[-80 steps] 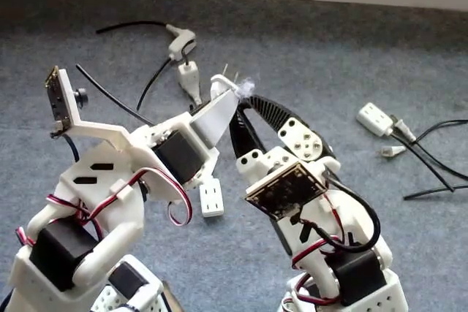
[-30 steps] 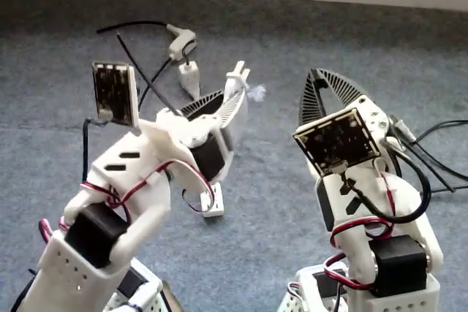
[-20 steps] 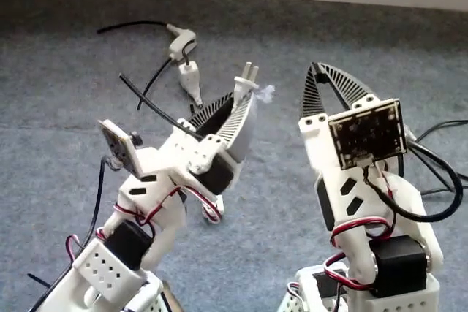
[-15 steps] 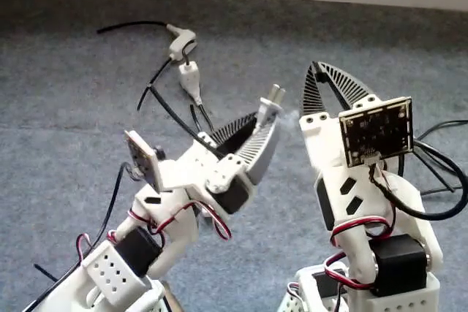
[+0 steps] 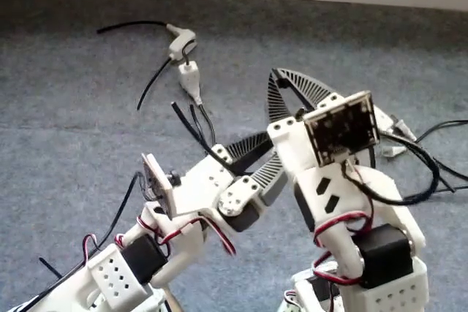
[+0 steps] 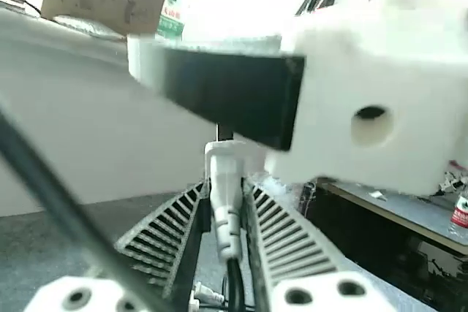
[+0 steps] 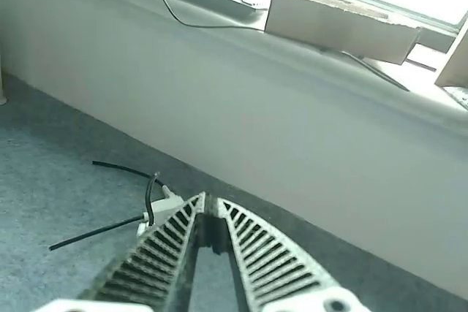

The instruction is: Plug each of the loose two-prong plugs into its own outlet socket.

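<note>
Plug [image 6: 224,174] carried to the right, but not in a socket yet.
Left pincer [image 6: 227,202] grips it tight, up in the air. It has swung over from the left and now sits just behind the right arm, which leaned in too. Right pincer [image 7: 210,204] is clenched on nothing. I count four plugs: this one, a bent plug [image 5: 179,36] and a straight plug [image 5: 189,74] far left on the worktop [image 5: 73,107], and a small plug [image 5: 393,151] right. One socket [image 5: 387,126] peeks out.
</note>
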### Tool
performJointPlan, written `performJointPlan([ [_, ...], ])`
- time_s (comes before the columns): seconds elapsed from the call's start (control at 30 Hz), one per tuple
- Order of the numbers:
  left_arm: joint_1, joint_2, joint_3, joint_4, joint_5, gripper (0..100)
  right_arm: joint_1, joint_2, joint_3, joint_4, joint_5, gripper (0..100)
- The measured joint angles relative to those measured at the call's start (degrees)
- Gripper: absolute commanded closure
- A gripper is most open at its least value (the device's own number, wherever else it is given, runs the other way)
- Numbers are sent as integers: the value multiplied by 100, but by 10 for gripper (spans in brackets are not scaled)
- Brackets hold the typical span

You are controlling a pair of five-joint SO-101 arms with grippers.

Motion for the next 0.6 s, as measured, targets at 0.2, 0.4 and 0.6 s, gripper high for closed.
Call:
performJointPlan([
  [0.2, -237, 26, 70, -308, 0, 993, 299, 554, -9, -202, 62, 991],
  [0.4, -237, 26, 70, -571, 0, 993, 738, 563, -18, -273, 62, 991],
  [0.6, -281, 26, 193, -879, 0, 993, 818, 571, -88, -273, 62, 991],
])
